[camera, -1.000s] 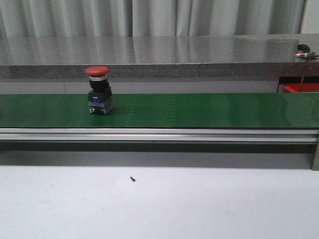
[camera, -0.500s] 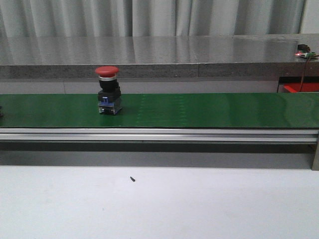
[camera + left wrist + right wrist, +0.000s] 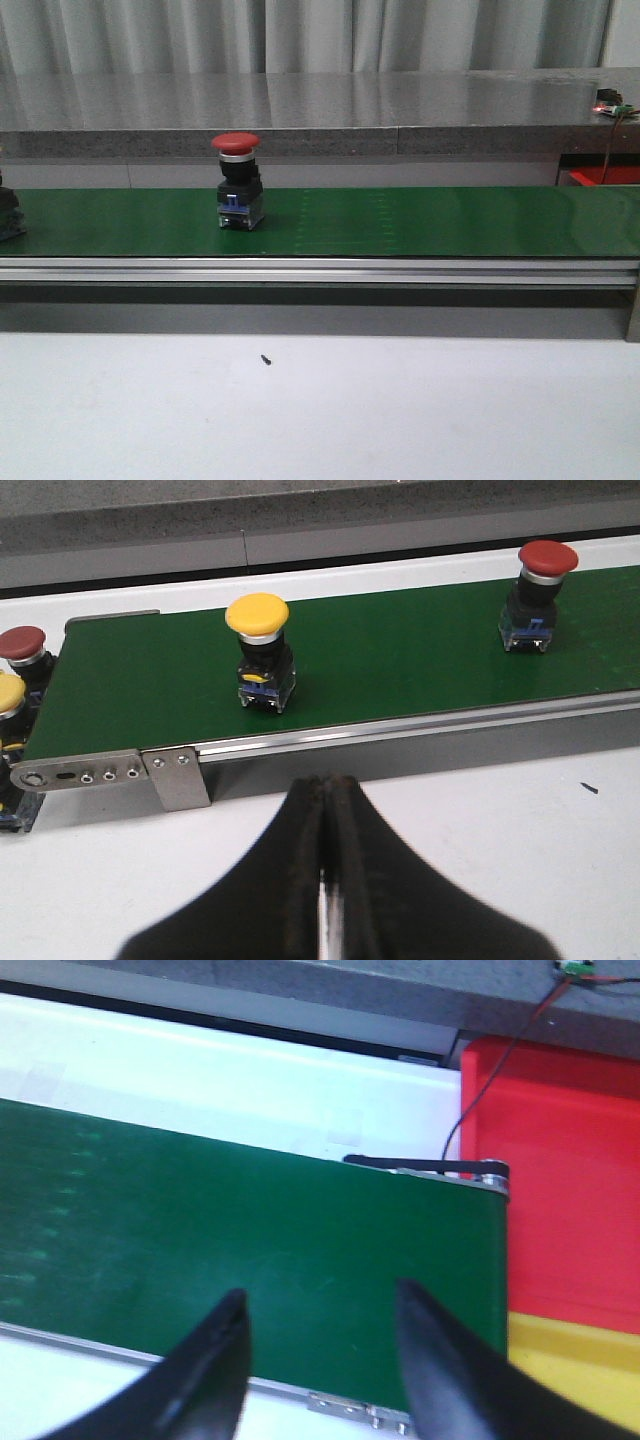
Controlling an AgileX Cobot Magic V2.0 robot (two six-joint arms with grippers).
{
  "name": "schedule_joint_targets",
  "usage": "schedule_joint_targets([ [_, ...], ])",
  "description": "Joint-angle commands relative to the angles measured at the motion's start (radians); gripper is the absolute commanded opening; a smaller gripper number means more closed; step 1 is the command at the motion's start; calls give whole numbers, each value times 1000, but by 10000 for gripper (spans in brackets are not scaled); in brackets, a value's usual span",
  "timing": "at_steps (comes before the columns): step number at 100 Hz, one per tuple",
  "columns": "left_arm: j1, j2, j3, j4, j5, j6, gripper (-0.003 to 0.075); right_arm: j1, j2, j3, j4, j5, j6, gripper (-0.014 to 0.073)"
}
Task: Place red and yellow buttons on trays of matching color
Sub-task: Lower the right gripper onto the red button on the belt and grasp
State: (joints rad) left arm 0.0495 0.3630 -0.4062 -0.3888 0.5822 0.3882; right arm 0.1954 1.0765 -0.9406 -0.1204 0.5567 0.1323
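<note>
A red button [image 3: 239, 181] on a black base stands upright on the green belt [image 3: 420, 220]; the left wrist view shows it too [image 3: 541, 592]. A yellow button [image 3: 261, 650] stands further back on the belt [image 3: 400, 660], and its black base shows at the front view's left edge [image 3: 8, 212]. Beyond the belt's end wait another red button [image 3: 22, 650] and another yellow button [image 3: 8, 705]. My left gripper [image 3: 327, 785] is shut and empty over the white table. My right gripper [image 3: 318, 1302] is open above the belt [image 3: 250, 1250], near the red tray [image 3: 560, 1170] and yellow tray [image 3: 570, 1360].
The belt's aluminium rail [image 3: 320, 268] runs along its near side. A small black screw [image 3: 266, 359] lies on the white table [image 3: 400, 410]. A stone counter [image 3: 320, 105] stands behind the belt. A black cable [image 3: 480, 1090] crosses the red tray.
The red button has ridden the belt to the right. The black base of a second button has come into the front view at the left edge.
</note>
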Motion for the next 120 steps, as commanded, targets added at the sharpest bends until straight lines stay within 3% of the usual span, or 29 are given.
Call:
schedule_joint_targets([
  [1,-7,7,-25,-29,-71,-4,-20,38,33,-97,-4,-16,0,589],
  [4,-7,7,-25,-29,-71,-4,-20,50,48,-118,-4,2,0,614],
  [13,-7,7,-25,-29,-71,-4,-20,81,84,-168,-5,35,0,584],
  [41,-7,7,-25,-29,-71,-4,-20,85,132,-188,13,-40,1,575],
  [63,-7,7,-25,-29,-71,-4,-20,106,231,-338,48,154,1,575],
  [120,-7,7,-25,-29,-71,-4,-20,347,647,-898,72,590,1,575],
])
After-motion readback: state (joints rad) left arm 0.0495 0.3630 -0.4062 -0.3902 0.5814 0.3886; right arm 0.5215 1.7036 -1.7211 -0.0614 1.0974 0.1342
